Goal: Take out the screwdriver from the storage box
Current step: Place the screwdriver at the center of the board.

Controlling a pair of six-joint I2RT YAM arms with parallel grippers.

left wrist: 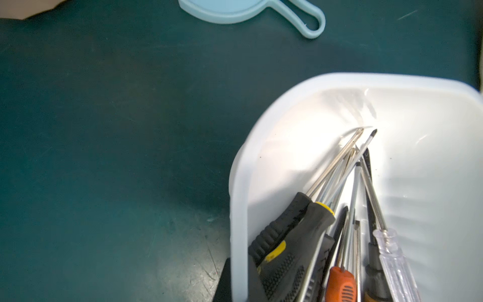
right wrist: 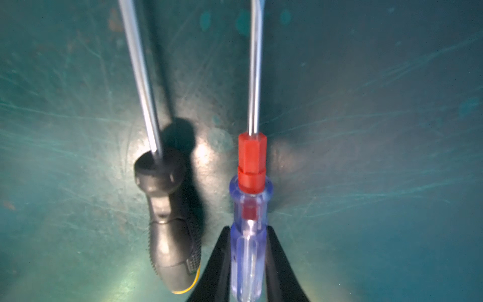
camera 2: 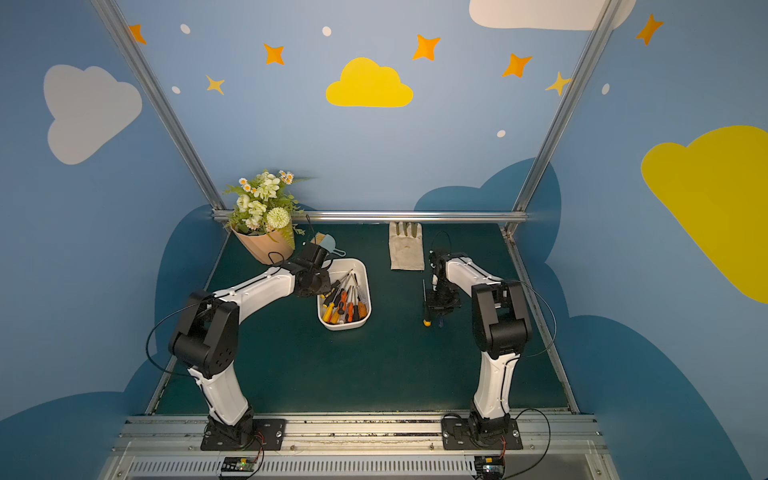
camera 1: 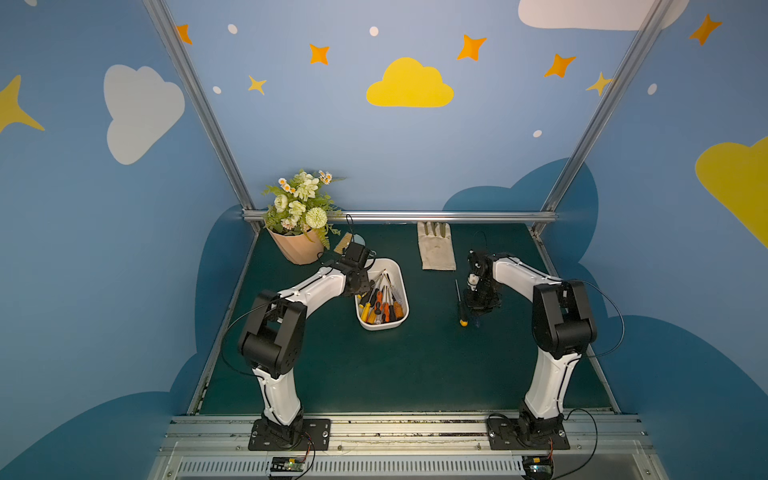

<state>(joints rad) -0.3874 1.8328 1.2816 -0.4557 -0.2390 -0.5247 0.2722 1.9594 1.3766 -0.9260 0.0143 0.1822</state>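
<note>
R gripper (right wrist: 248,231) is opening around a slim screwdriver w/ clear blue-tinted plastic handle & red collar (right wrist: 252,157), jaws narrow, fingers at both sides of the handle. It's lying low along the dark green mat (camera 1: 415,374), well apart from the white rounded-rect plastic tub (camera 1: 392,268) and just beside a black-handled, yellow-ended screwdriver (right wrist: 170,235) resting on the mat. L gripper (left wrist: 239,290) is fully closed, clamping the tub's side wall. Other screwdrivers (left wrist: 292,235) are sitting inside the tub.

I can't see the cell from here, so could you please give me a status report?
Left gripper shut on storage box rim. Right gripper opening around clear-handled screwdriver, low over mat, outside box. Black screwdriver lies alongside; nothing blocking.
</note>
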